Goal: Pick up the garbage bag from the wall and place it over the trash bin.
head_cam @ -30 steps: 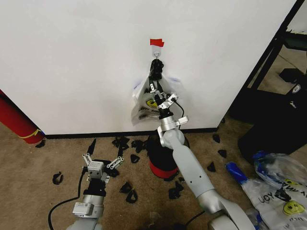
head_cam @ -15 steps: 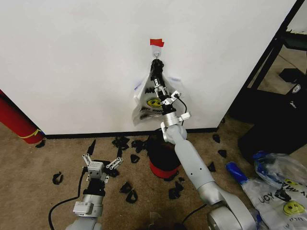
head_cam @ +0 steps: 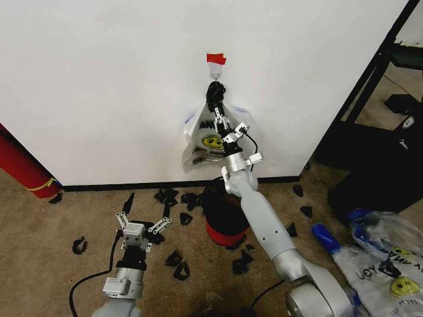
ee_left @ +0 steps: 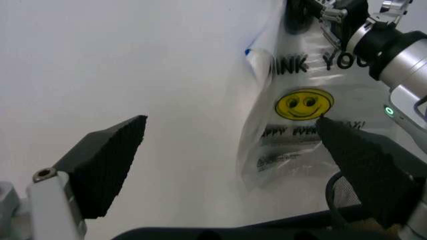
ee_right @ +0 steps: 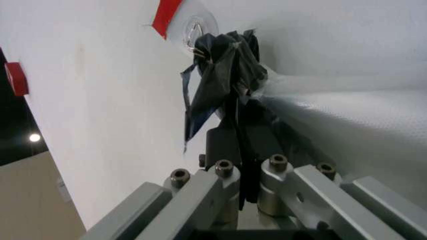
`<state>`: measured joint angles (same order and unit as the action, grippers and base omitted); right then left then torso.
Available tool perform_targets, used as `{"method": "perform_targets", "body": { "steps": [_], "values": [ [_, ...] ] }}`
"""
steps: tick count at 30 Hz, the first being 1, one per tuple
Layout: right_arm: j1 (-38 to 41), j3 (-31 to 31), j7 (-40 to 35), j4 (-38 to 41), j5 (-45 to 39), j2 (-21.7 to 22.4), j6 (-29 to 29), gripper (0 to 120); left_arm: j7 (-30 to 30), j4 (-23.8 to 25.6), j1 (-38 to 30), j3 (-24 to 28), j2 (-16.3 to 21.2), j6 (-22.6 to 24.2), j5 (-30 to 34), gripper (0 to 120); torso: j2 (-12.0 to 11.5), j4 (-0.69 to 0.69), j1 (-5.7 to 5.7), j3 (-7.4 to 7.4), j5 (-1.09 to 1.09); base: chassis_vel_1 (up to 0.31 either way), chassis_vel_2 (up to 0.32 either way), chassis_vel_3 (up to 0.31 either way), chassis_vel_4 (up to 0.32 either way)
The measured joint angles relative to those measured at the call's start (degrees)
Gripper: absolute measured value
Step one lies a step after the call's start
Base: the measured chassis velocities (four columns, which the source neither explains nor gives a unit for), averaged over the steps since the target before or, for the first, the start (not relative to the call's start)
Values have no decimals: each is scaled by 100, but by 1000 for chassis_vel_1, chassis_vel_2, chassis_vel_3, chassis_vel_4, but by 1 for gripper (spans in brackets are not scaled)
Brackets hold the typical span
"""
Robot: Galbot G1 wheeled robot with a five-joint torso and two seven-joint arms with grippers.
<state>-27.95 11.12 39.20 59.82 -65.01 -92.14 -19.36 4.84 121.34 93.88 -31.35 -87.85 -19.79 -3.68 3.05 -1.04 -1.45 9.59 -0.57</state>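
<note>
The garbage bag (head_cam: 206,140), see-through with a yellow smiley, hangs on the white wall (head_cam: 106,86) from a hook under red tape (head_cam: 215,59). My right gripper (head_cam: 221,121) is raised against the bag's upper part. In the right wrist view its fingers (ee_right: 223,145) are pressed together on the bag's dark bunched handles (ee_right: 223,70), just below the hook (ee_right: 193,35). The trash bin (head_cam: 217,210), black mesh with a red base, stands on the carpet under the bag, partly behind my right arm. My left gripper (head_cam: 140,224) hovers high over the carpet, open and holding nothing, pads (ee_left: 107,165) wide apart.
A long red roll with a yellow band (head_cam: 23,165) leans at the left. Several black clips (head_cam: 175,259) litter the carpet around the bin. More printed bags (head_cam: 390,267) lie at the right, beside a black frame (head_cam: 370,99).
My right gripper has stayed at the bag's upper part, and its fingers have come together on the handles. The left arm has hardly shifted.
</note>
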Motion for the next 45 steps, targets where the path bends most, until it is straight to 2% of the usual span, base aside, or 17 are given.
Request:
{"method": "perform_targets", "body": {
  "steps": [7,14,20,28,32,37,45],
  "values": [
    [-130,13,68,169,137,0,-5,0,2,-44,-15,25,43,-36,11,100,0,0,0,0,0,0,0,0,0],
    [-834,-33,116,944,418,27,-20,0,1,-44,-16,38,89,-56,51,100,0,2,0,0,0,0,0,0,0],
    [-1972,181,539,1660,672,532,79,0,-1,-27,-11,98,109,-88,84,100,0,-2,0,-1,1,0,0,0,0],
    [-3079,492,1038,2237,1036,942,93,0,1,83,50,133,109,-114,76,100,0,-1,1,-1,1,0,0,0,0],
    [-3288,583,1186,2354,1096,1047,93,0,1,101,75,135,111,-144,73,100,1,1,1,-1,0,0,0,0,0],
    [-3941,956,1760,2605,1367,1329,76,0,1,137,96,142,124,-207,83,100,0,0,1,-1,1,0,0,0,0],
    [-4457,1243,2341,2654,1412,1624,54,0,0,161,111,146,134,-230,122,100,1,0,1,-1,1,0,0,0,0]
  ]
}}
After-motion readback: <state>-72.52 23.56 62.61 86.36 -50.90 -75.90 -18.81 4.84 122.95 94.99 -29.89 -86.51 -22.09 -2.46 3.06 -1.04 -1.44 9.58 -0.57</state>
